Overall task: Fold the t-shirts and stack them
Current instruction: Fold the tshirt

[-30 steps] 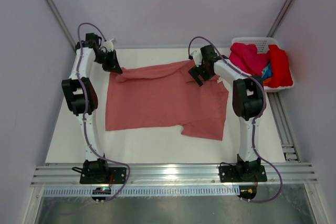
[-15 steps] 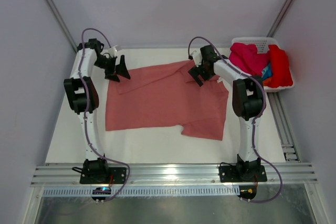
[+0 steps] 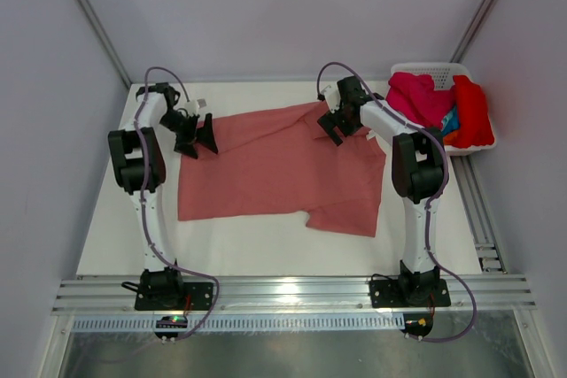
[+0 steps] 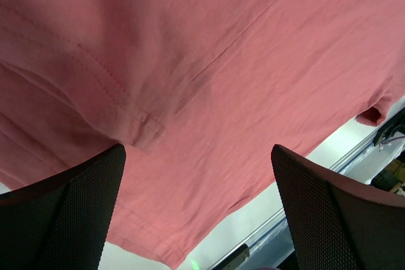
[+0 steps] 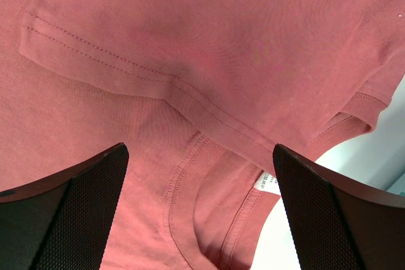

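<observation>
- Jaws on both arms stand spread wide, with nothing gripped between them.
- Nearest the arm bases, the salmon t-shirt (image 3: 275, 170) lies flat across the middle of the white surface (image 3: 266, 250). Its long near side runs roughly parallel to the near edge, and one sleeve juts toward that edge on the right.
- Further back, the left jaws sit over the shirt's far left corner. The left wrist view shows a stitched, folded-over hem between the dark fingers (image 4: 63, 219).
- The right jaws are over the collar (image 5: 190, 175) by the shirt's far edge, where a small white label (image 5: 267, 183) peeks out.
- At the far right corner sits a white basket (image 3: 430, 67) holding a magenta t-shirt (image 3: 416, 96) and a red t-shirt (image 3: 474, 112), with a sliver of blue between them.
</observation>
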### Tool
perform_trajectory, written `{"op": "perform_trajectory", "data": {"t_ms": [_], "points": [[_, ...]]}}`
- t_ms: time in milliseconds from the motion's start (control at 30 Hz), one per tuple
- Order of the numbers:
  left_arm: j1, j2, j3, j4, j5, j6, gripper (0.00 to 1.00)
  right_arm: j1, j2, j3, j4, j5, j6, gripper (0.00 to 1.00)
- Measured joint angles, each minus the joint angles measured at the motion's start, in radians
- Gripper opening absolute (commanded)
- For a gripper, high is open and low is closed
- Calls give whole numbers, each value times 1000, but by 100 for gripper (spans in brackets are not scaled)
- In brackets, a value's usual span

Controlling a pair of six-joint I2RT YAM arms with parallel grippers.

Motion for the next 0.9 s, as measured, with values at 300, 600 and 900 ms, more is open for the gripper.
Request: {"op": "perform_trajectory", "data": {"t_ms": [300, 600, 900], "points": [[0, -47, -52, 30, -41, -19, 99, 0, 0, -1, 0, 2, 0, 99], [0, -53, -51, 72, -29, -68, 99, 0, 0, -11, 3, 6, 0, 99], [0, -53, -46, 95, -29, -74, 99, 0, 0, -25, 5, 8, 0, 99]]}}
